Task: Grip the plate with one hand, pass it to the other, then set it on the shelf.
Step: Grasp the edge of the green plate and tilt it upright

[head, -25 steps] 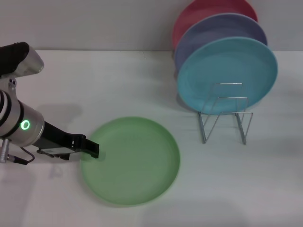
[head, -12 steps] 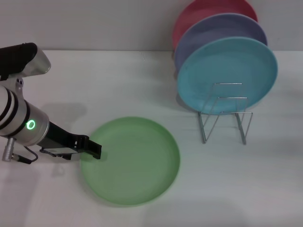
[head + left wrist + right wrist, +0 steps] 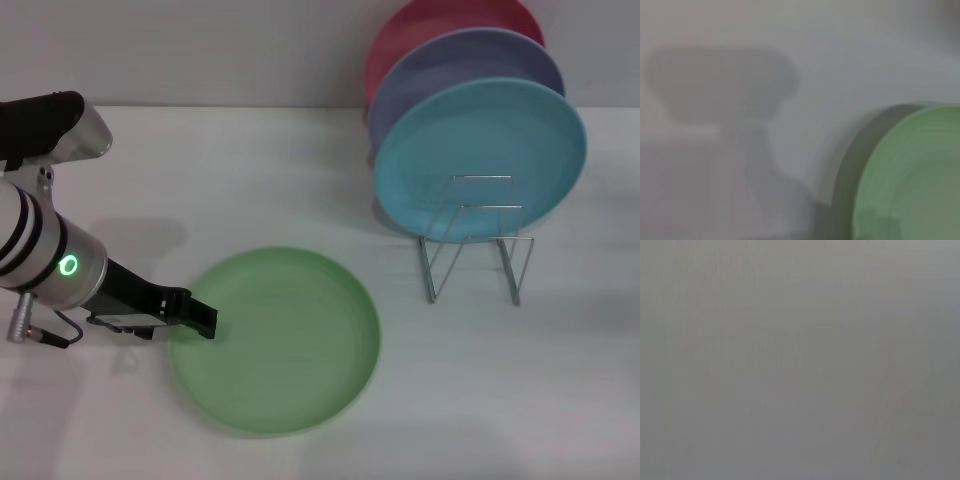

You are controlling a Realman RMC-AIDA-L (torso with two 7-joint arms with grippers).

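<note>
While its arm with the green ring light reached in low from the robot's left, the left pincer (image 3: 203, 320) sat at the near-left rim of the light-green plate (image 3: 285, 340), its black tips at or touching that edge; whether the fingers were parted or clenched on the rim could not be told. That plate lay flat on the white tabletop (image 3: 250, 180), well apart from the wire shelf (image 3: 475, 240), which stood toward the far right. Three plates stood upright on edge in the shelf, one behind the other: a turquoise-blue plate (image 3: 480, 150) in front, a lavender plate (image 3: 470, 65) behind it, and a red plate (image 3: 420, 25) at the back. The shelf's front bent-wire dividers, nearest the robot, held nothing. The head view alone showed the shelf, its plates and the whole green plate. The left wrist view showed only a curved stretch of the green plate (image 3: 915, 175) with its raised rim, the pale tabletop (image 3: 840, 60) beside it, and a soft dark shadow (image 3: 720, 85) cast on that surface; the pincer's own fingers did not appear there. The right wrist view gave nothing but a flat grey field, and the right pincer did not appear in any view.
</note>
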